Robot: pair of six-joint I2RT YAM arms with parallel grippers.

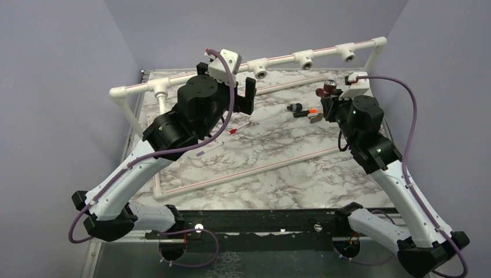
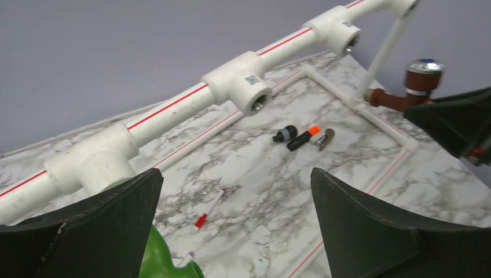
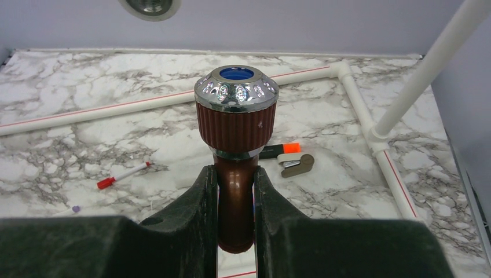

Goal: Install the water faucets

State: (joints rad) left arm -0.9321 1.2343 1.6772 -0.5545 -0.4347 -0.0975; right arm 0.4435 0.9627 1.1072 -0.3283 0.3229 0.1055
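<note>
Here is the marble desk (image 1: 272, 168), and across it the white pipe frame (image 1: 284, 58): a flat rectangle of pipe lying on the desk, plus a raised rail along the frame's far side with a row of T-fittings (image 2: 246, 87), their openings facing the arms.

The left arm (image 1: 173, 124) is up at the left stretch of that rail. The left hand (image 2: 234, 174) is spread wide with nothing between the fingers, and it hangs just in front of the rail.

The right arm (image 1: 370, 133) is inside the frame, near its right end. The right hand (image 3: 236, 191) is pinching the copper-coloured faucet (image 3: 236, 121) by the stem. The faucet is upright, its ribbed knob and chrome cap on top, lifted off the desk close to the frame's right post and below the rail.

The green faucet (image 2: 165, 260) shows only as a rounded sliver at the bottom of the left wrist view. It sits under the frame's nearest T-fitting, just beside one finger (image 2: 87, 231). Whether it is seated in that fitting or touching the finger, I cannot tell.

Now the small stuff, all on the desk inside the frame. A black piece with an orange tip (image 2: 302, 138) has a small black fitting (image 2: 285, 134) and a beige piece (image 3: 298, 165) just beside it. Well apart from them, nearer the frame's middle, lies a white stick with a red tip (image 2: 209, 208).
</note>
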